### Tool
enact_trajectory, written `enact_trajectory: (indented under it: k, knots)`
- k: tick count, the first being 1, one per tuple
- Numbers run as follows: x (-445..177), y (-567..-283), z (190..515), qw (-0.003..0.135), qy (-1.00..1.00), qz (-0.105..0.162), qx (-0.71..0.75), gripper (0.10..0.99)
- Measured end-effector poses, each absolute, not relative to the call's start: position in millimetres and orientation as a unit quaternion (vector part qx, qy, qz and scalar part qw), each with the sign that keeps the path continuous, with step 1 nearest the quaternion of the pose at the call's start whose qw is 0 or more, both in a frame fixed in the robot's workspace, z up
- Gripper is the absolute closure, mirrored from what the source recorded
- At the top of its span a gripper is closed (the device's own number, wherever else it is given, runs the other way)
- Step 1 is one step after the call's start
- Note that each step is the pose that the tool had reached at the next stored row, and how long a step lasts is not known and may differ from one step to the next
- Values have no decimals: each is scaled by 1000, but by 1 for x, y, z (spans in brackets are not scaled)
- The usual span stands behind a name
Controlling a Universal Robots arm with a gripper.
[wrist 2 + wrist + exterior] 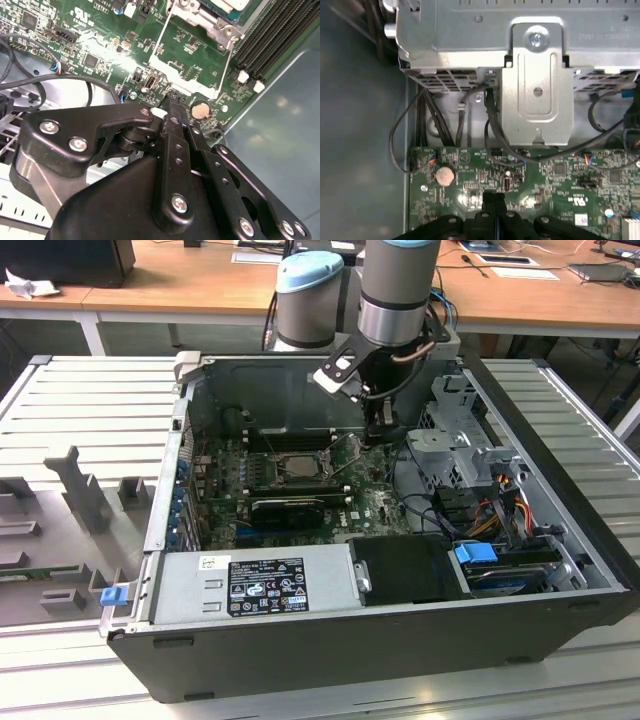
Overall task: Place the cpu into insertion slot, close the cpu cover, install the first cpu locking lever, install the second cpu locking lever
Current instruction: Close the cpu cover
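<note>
Though the chip (298, 466) already sits in the socket (268, 470) with the cover (200, 20) seemingly down, both wire levers (229, 65) look unlatched. The claw (169, 99), fingers together and empty, hangs just beside the socket.

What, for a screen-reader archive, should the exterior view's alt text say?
A robot's black gripper hangs inside an open black computer case, its tip over the green motherboard just to the exterior view's right of the square black-framed insertion slot.
</note>
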State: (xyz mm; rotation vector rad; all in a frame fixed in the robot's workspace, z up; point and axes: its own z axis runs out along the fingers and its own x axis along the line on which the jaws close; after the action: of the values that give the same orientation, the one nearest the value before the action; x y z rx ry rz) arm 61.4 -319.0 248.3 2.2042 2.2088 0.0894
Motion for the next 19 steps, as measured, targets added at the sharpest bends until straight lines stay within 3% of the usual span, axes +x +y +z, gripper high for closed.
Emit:
enact_trajectory:
  k: [6, 19]
  knots:
    - [61, -319, 248, -11, 707, 7, 707, 980]
    - [52, -319, 248, -13, 707, 6, 707, 980]
